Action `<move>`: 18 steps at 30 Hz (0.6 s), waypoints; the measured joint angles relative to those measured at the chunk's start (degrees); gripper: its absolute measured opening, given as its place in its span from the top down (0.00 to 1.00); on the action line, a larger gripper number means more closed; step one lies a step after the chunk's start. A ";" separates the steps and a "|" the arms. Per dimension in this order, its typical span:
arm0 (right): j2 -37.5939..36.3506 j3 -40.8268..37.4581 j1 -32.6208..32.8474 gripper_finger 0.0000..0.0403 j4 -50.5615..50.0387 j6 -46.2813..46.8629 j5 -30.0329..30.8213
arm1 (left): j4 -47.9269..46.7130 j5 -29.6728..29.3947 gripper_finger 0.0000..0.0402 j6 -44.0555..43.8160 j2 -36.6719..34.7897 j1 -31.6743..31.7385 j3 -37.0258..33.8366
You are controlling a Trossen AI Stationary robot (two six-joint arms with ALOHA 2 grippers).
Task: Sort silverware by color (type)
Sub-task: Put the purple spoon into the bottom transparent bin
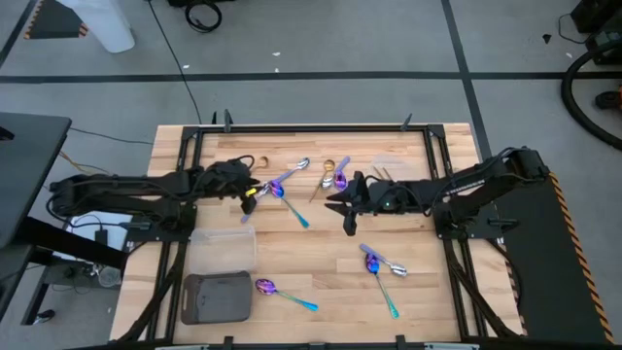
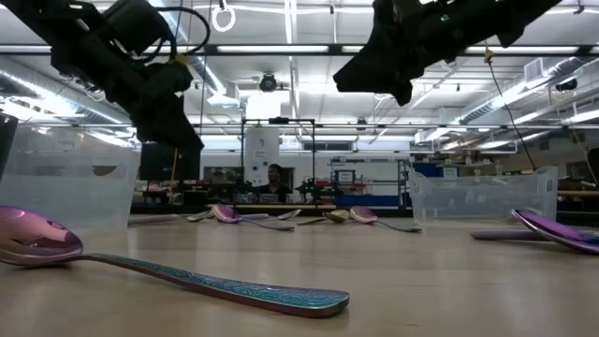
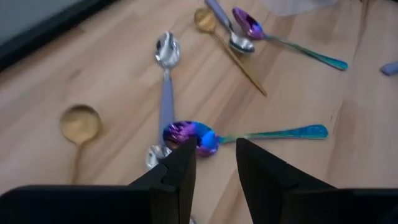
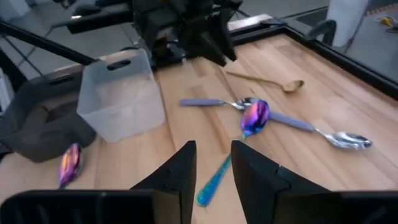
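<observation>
Both claws part-open, seemingly empty: left claw [image 3: 212,163] over iridescent spoon [image 3: 239,135], right claw [image 4: 212,163] nearby.

The right gripper [image 4: 211,163] is hovering, jaws parted, above an iridescent spoon [image 4: 247,129] on the tabletop [image 4: 348,99]. A clear tray [image 4: 121,96] is sitting nearby.

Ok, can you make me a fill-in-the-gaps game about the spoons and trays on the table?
1. The left gripper hangs over an iridescent spoon with a ____ handle.
2. The clear plastic tray stands beside the dark ____ tray.
3. The right gripper is open and holds ____.
4. The table is made of ____.

Missing words: teal; grey; nothing; wood.
</observation>
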 joint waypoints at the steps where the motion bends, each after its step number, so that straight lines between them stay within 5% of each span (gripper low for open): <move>1: 0.00 -0.49 0.28 0.73 0.77 0.28 0.80 | -0.08 1.09 0.70 -0.54 0.53 0.13 0.00; 18: 9.25 -5.04 2.83 0.79 15.71 -1.32 4.31 | -13.31 3.91 0.70 -6.40 12.23 -0.76 8.25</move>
